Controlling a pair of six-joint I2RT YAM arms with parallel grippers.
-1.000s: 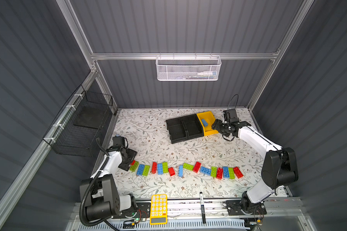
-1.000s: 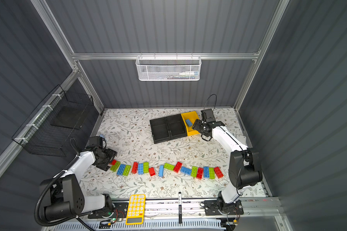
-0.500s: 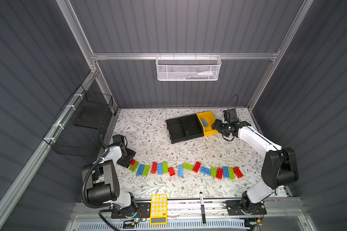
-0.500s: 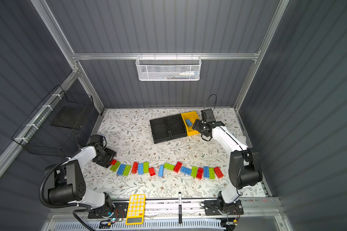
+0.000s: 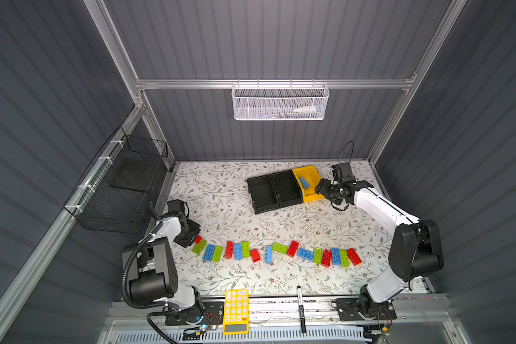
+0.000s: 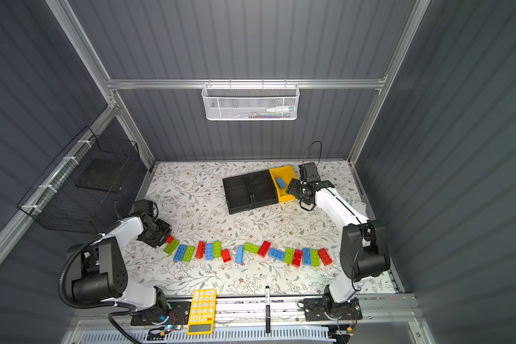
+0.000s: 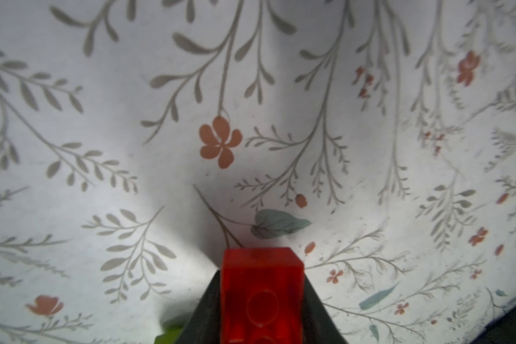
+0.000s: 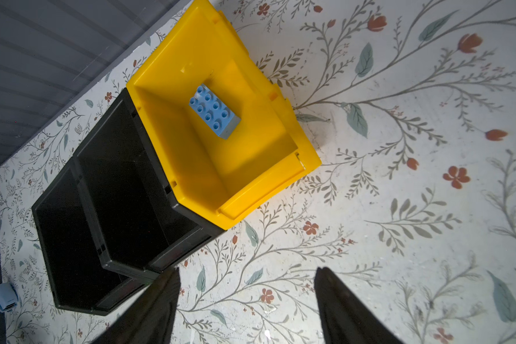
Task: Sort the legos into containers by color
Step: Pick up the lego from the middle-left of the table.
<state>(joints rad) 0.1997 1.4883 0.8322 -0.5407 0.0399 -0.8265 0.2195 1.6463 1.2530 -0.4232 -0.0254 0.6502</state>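
Left wrist view: a red plastic lego brick (image 7: 262,295) is seen studs-up between the two dark fingers (image 7: 206,315) of the left gripper (image 7: 262,275), which are closed against both of its sides. A sliver of a lime-green lego brick (image 7: 170,333) is caught beside one finger. Whether the red brick is lifted off the mat cannot be told.

In both top views only a red corner of that brick (image 5: 197,239) is shown, at the lower left of the frame. It sits at the left end of a curved row of red, green and blue lego bricks (image 5: 245,249), and the rest is covered by the gripper's black body.

By the right wrist view and both top views is the inside of the yellow plastic bin (image 8: 265,190) given, where one blue lego brick (image 8: 214,111) lies studs-up. Two black plastic bins (image 8: 85,193) are set touching it. The right gripper (image 8: 248,286) is shown with its jaws wide apart and nothing between them. In a top view it is placed just beside the yellow bin, at the centre right of the frame.

A broad stretch of bare floral mat (image 5: 227,208) is left between the row and the bins. The left gripper is found near the mat's left edge, below a black wire basket (image 5: 116,190). A yellow calculator (image 5: 236,309) and a black marker (image 5: 301,309) are laid past the mat's bottom edge.
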